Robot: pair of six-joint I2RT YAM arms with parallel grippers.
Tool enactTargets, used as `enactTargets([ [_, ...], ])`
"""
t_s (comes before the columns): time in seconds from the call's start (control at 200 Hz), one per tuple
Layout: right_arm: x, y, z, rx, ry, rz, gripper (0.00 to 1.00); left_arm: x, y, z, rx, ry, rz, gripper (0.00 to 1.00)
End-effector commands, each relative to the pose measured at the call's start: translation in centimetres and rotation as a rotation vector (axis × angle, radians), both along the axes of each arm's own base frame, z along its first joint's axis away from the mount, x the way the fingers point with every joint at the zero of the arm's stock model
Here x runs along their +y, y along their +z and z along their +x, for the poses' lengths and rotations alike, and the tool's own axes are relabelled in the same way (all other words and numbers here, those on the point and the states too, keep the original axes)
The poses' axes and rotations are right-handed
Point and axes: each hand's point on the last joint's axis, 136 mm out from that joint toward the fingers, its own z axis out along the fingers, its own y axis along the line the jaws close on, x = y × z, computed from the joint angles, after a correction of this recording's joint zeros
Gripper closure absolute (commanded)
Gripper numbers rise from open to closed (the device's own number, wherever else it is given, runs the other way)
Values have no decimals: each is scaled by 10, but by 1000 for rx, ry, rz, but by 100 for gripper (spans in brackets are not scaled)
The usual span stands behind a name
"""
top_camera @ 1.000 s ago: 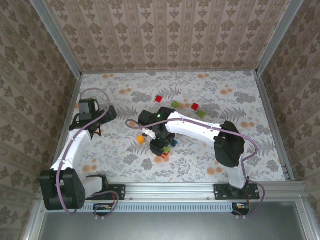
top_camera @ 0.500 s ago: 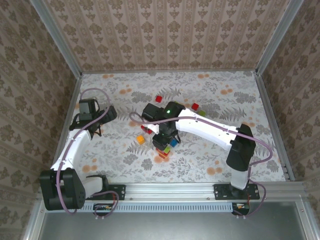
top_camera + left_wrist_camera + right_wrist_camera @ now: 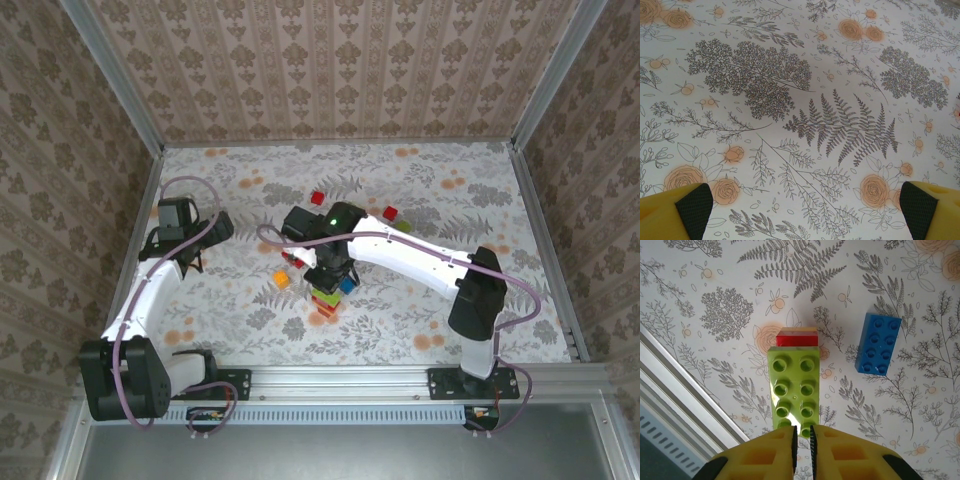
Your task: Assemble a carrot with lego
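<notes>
Green brick (image 3: 794,390) being seated on the lego stack (image 3: 325,308) by the right pincer (image 3: 801,440).

The right pincer is seen with its jaws drawn almost together and nothing clamped between them. The tips are set at the end of the green brick, though whether they touch it cannot be told. That brick is laid on top of a red brick (image 3: 797,338), and the stack stands near the middle of the bench (image 3: 715,315). A blue brick (image 3: 878,344) lies apart, just to the right of the stack. The left pincer (image 3: 800,210) is held wide open over bare bench at the left, with nothing in it. The step in hand is judged to be the pressing home of the green top. Next, a straight downward push is called for, so that the studs are locked without the stack being tipped.
</notes>
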Motion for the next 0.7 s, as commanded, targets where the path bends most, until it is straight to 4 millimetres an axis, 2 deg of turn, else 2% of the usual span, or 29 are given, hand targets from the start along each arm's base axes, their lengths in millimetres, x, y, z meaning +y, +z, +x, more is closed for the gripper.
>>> enactTargets([
  [0.0,-3,-1,1,19,5,-18,82,-4,12,3,-21,-24,5,0],
  [0.695,0,-22,-2,82,10,-16,81,-3,10,5,-15,-20,9,0],
])
